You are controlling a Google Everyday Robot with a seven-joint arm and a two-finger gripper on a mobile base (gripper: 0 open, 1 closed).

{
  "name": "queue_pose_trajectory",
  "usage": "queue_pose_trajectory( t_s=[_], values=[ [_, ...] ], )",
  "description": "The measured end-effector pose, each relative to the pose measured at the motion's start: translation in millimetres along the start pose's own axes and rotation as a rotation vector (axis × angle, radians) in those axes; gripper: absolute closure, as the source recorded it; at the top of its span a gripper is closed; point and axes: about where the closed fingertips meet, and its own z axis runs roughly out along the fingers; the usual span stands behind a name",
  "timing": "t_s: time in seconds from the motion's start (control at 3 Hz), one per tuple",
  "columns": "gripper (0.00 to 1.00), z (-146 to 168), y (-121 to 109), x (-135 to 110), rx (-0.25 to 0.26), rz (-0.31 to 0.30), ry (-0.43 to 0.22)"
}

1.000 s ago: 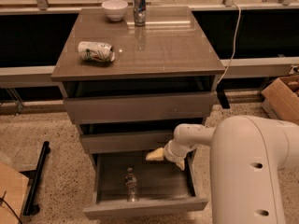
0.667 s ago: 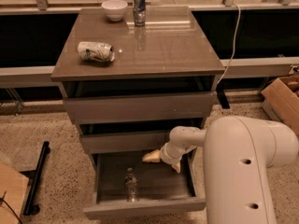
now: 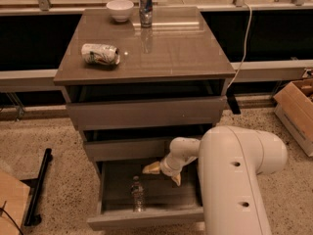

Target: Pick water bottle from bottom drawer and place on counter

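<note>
The bottom drawer (image 3: 146, 218) is pulled open, grey inside. The water bottle (image 3: 138, 193), small and clear, lies in it near the front, left of centre. My gripper (image 3: 163, 174) hangs over the drawer's back part, above and to the right of the bottle, not touching it. Its two yellowish fingers (image 3: 151, 168) are spread apart and hold nothing. The counter (image 3: 171, 48) is the glossy grey-brown top of the cabinet.
On the counter lie a crushed white can (image 3: 100, 54) at the left, a white bowl (image 3: 120, 9) and a slim silver-blue can (image 3: 145, 7) at the back. My white arm (image 3: 239, 180) fills the lower right. A cardboard box (image 3: 297, 109) stands at the right, a black bar (image 3: 38, 187) on the floor at the left.
My gripper has moved a little to the left and lower over the open drawer, closer to the bottle. The bottle has not moved.
</note>
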Motion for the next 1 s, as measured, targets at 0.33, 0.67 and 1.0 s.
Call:
queue_pose_trajectory(
  t_s=[0.33,0.67,1.0],
  values=[
    [0.00,33.0,8.7,-4.9,-0.010,0.005,0.018],
    [0.00,66.2,23.5,-3.8,-0.028,-0.008,0.058],
    [0.00,94.7,39.9,5.0,-0.046,-0.025,0.110]
  ],
)
